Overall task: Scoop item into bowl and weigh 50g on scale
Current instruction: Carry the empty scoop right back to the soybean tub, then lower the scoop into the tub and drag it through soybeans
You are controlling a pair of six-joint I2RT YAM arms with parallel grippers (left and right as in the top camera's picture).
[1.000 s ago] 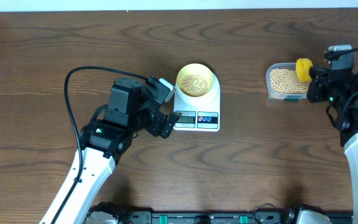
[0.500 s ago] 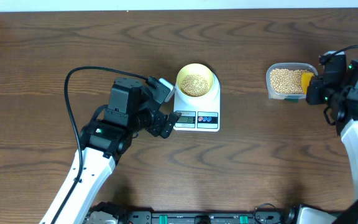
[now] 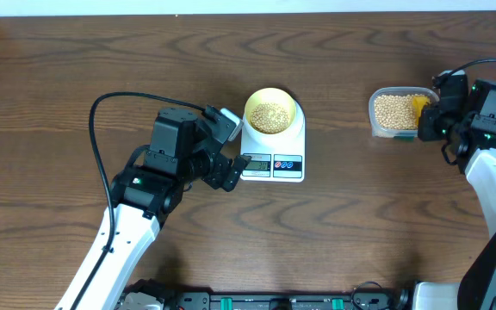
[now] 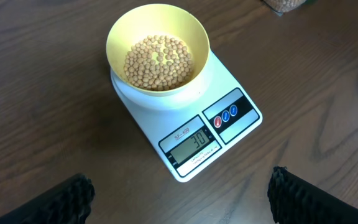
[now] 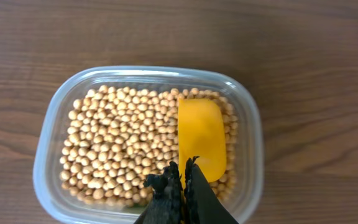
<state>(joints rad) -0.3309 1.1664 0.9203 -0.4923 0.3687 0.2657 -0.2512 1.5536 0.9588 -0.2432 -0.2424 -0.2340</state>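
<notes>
Wood table (image 3: 360, 224), L gripper (image 4: 179, 190) open, empty, R gripper (image 5: 183, 177) pinching scoop (image 5: 201, 134) in tub (image 5: 44, 158)

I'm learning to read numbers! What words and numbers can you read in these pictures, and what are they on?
"30": on the display of the scale, in the left wrist view.
"SF-400": small label just above the display, as far as can be told.
Print under the display: too small to read.
Marks on the buttons: too small to read.
Overhead view: the display is too blurred to read.
</notes>
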